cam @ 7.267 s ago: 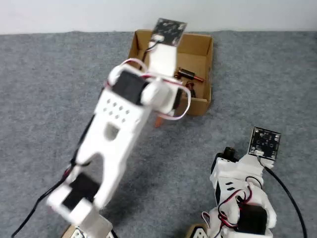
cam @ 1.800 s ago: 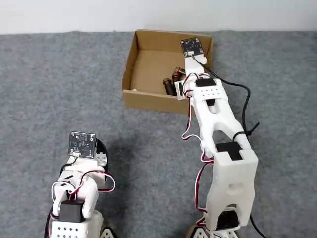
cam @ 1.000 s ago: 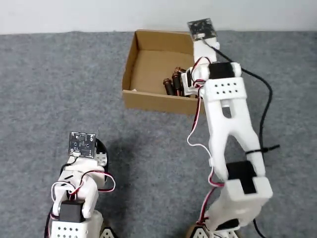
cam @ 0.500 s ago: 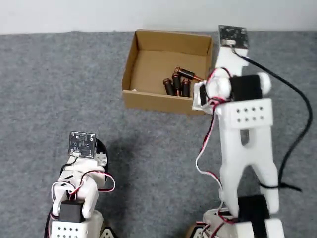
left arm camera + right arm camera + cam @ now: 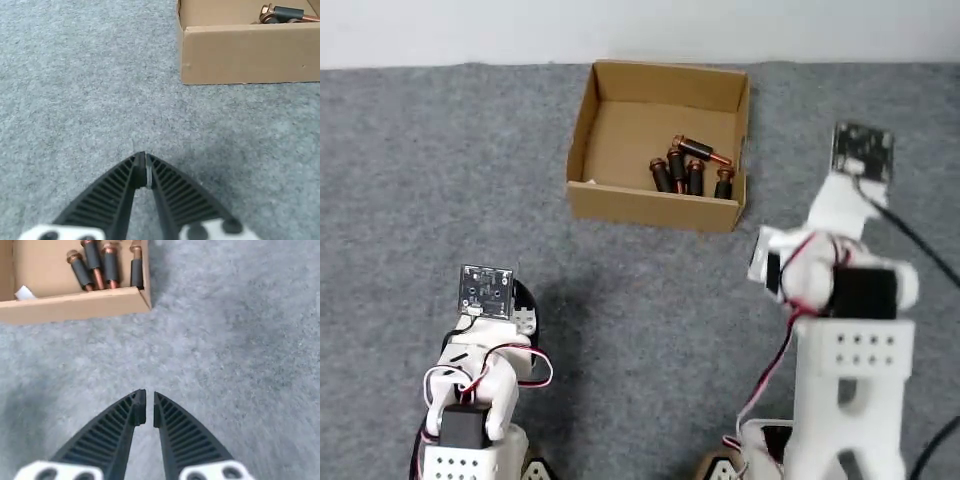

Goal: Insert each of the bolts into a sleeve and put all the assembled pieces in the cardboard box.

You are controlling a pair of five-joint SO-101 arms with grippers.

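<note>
Fingers (image 5: pixel 120 195) of the left gripper (image 5: pixel 145 167) are pressed together at the tips with nothing between them, poised over bare grey mat (image 5: pixel 75 75). On the right gripper (image 5: pixel 149 407) the fingers (image 5: pixel 115 435) are drawn almost together, with a thin slit at the tips, and they also grip nothing. Both grippers are above the mat and well short of the cardboard box (image 5: pixel 650 205).

From above, the left arm (image 5: pixel 480 370) is folded back at the near left of the table and the right arm (image 5: pixel 840 300) stands at the near right. The box sits at the far middle, ahead of both and between their lines, touching neither.

Beyond the left fingertips, the box's near wall (image 5: pixel 250 60) stands across open mat. Ahead of the right fingertips is a near corner (image 5: pixel 142 295) of the box.

Inside the box, toward its near right corner, lie several bolts in black sleeves (image 5: pixel 692 175). They are side by side with one set crosswise behind them, all far from either pair of fingers.
</note>
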